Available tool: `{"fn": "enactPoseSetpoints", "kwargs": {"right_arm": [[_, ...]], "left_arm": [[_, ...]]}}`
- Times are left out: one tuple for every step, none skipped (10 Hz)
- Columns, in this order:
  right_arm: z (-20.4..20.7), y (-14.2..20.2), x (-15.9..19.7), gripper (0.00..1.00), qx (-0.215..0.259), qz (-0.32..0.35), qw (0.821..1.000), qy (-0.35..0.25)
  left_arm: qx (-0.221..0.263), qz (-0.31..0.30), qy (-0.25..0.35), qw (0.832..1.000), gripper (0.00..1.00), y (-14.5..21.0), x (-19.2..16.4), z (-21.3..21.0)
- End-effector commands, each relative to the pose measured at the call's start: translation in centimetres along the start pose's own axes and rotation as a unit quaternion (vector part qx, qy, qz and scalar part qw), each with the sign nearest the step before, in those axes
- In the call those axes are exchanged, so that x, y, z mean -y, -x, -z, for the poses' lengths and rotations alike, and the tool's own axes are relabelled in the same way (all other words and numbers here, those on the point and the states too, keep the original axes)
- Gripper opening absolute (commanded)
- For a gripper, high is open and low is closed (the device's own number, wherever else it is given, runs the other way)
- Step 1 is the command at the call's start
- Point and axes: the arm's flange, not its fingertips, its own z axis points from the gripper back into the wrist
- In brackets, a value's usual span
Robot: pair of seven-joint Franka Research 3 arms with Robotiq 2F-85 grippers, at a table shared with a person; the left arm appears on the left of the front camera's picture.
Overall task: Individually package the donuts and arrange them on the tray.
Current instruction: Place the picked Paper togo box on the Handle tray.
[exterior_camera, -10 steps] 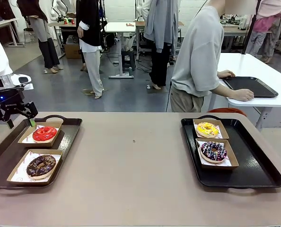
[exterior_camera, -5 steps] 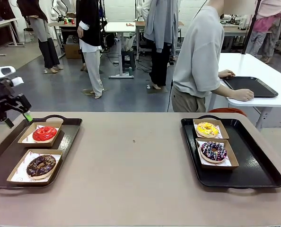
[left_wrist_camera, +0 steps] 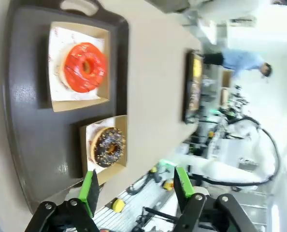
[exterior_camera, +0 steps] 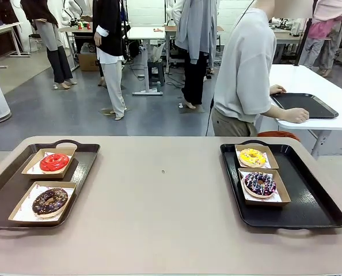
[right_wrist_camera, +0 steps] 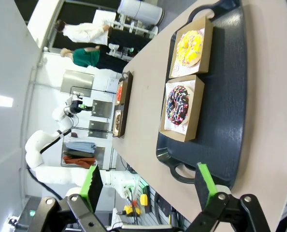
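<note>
On the table there are two dark trays, one at the robot's left and one at its right. Each tray carries two shallow cardboard boxes lined with white paper, and each box holds one donut. On the left tray the red donut lies in the far box and the chocolate donut in the near box. On the right tray the yellow donut is in the far box and the purple donut with coloured sprinkles is in the near box, just beside the first. The left gripper hangs off to the side of the left tray with its green-padded fingers apart and nothing between them; in its wrist view the red donut and the chocolate donut lie in their boxes. The right gripper is off to the side of the right tray, its fingers wide apart and empty, and it looks down on the yellow donut and the purple donut. At the far side a person in a grey shirt stands turned away, with a hand on another dark tray on a white table.
</note>
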Motion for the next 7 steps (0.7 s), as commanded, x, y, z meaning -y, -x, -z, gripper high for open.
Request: {"fn": "enactPoseSetpoints", "kwargs": {"right_arm": [[0.0,-0.1,-0.2,1.00,0.000,0.008,1.000,0.005],[0.0,-0.1,-0.2,1.00,0.000,0.008,1.000,0.005],[0.0,-0.1,-0.2,1.00,0.000,0.008,1.000,0.005],[0.0,-0.1,-0.2,1.00,0.000,0.008,1.000,0.005],[0.0,-0.1,-0.2,1.00,0.000,0.008,1.000,0.005],[0.0,-0.1,-0.2,1.00,0.000,0.008,1.000,0.005],[0.0,-0.1,-0.2,1.00,0.000,0.008,1.000,0.005]], "left_arm": [[0.006,0.018,0.094,0.995,0.81,-1.2,-4.5,-1.0],[0.010,0.017,0.123,0.992,0.81,-0.8,-6.5,-1.5],[0.021,0.013,0.149,0.989,0.81,-0.3,-8.3,-2.1],[0.039,0.004,0.164,0.986,0.81,0.3,-9.9,-2.7],[0.048,-0.004,0.173,0.984,0.81,1.1,-11.1,-3.1],[0.052,-0.013,0.174,0.983,0.81,1.5,-11.7,-3.5],[0.056,-0.017,0.174,0.983,0.81,2.0,-11.9,-3.7]]}}
